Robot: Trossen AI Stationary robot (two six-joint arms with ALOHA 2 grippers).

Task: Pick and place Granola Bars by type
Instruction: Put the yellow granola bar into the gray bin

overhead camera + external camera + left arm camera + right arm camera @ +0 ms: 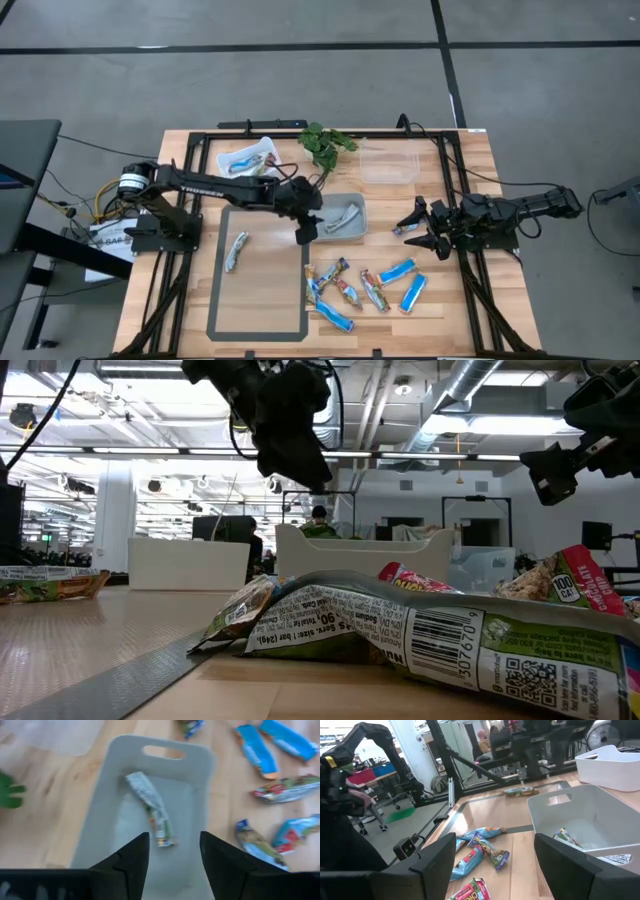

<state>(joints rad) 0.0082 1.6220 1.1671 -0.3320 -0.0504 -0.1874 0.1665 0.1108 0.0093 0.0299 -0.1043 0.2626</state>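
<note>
A silver-grey granola bar [151, 810] lies flat on the floor of a grey bin [352, 230] at the table's middle. My left gripper [175, 854] hangs open above the bin's near-left edge [305, 232], with nothing between its fingers. Several blue and multicoloured bars [365, 288] lie loose on the wood near the front edge, right of middle. One more bar [236, 250] lies alone inside the taped rectangle. My right gripper [418, 230] waits open at the table's right side, pointing level toward the grey bin [580, 815].
A white bin [246, 158] holding bars stands at the far left. A clear container [388, 164] stands at the far right, and a green plant sprig [322, 145] lies between them. A dark tape rectangle [216, 290] marks the near left of the table.
</note>
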